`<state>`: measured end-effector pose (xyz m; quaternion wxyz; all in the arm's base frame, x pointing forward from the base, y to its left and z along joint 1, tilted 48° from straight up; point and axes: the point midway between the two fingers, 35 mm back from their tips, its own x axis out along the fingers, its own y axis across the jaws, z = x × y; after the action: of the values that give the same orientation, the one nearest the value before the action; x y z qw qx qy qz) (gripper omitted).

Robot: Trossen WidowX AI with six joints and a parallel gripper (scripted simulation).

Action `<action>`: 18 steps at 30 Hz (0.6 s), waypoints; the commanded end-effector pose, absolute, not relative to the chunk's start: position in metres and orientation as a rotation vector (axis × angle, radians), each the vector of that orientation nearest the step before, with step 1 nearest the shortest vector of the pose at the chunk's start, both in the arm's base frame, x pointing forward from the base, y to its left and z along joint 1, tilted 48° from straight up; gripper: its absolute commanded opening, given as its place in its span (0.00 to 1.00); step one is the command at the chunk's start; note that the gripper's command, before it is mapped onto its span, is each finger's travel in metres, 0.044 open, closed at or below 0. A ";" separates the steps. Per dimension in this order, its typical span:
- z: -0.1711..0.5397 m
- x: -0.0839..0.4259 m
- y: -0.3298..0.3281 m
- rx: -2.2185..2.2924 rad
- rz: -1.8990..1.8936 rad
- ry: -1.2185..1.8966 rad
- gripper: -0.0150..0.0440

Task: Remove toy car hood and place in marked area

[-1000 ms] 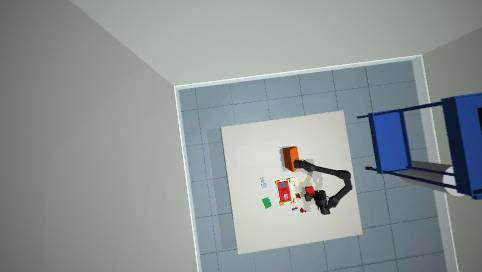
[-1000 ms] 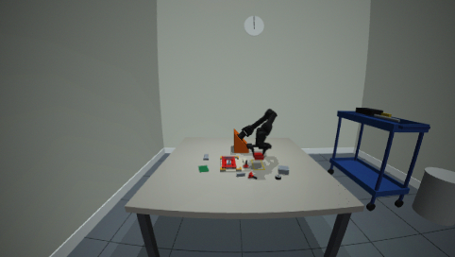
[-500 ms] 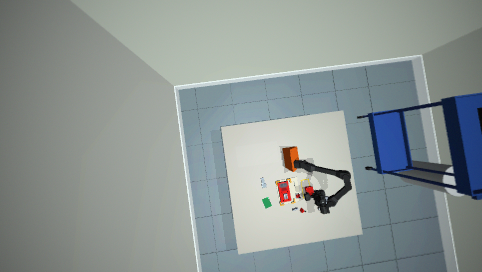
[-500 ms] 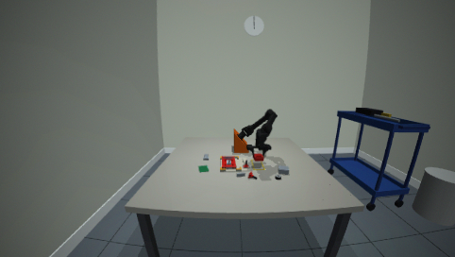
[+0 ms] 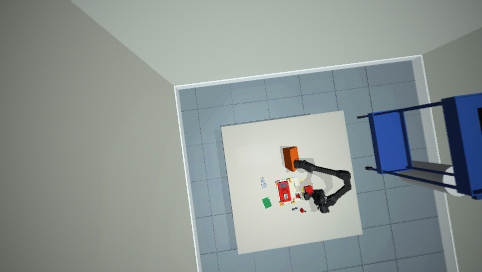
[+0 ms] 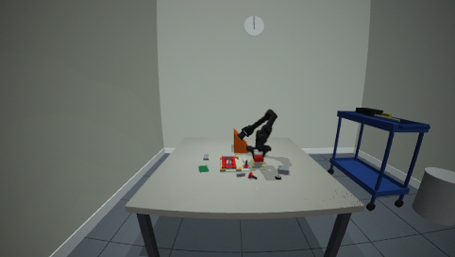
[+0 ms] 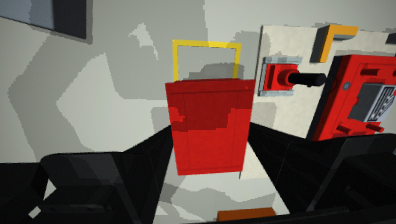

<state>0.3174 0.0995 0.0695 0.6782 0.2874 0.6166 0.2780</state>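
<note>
My gripper (image 5: 311, 190) (image 6: 259, 155) (image 7: 208, 127) is shut on the red hood (image 5: 309, 190) (image 6: 258, 159) (image 7: 210, 145), with one black finger at each side. The hood is held above the table, off the car. The marked area is a yellow outline (image 7: 175, 62) on the table. In the wrist view its far part shows just beyond the hood's upper edge, and its near part is hidden behind the hood. The red toy car (image 6: 228, 158) (image 7: 347, 72) lies to the right in the wrist view, its grey engine showing.
A red part with a black stick (image 7: 280, 77) lies between outline and car. Orange corner brackets (image 7: 325, 47) surround the car. A grey block (image 6: 283, 169), a green plate (image 5: 267, 202) (image 6: 203, 168) and a red-and-black part (image 5: 302, 210) (image 6: 251, 175) lie around. An orange block (image 5: 291, 158) (image 6: 240, 143) stands at the arm's base.
</note>
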 end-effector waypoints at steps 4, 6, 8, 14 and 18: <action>0.063 0.315 0.104 0.655 0.623 1.398 0.25; 0.063 0.315 0.105 0.655 0.624 1.398 0.25; 0.062 0.315 0.106 0.655 0.624 1.398 0.25; 0.059 0.315 0.109 0.656 0.624 1.398 0.25; 0.058 0.315 0.111 0.656 0.625 1.398 0.25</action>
<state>0.3172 0.1087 0.0622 0.6778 0.2884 0.6161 0.2790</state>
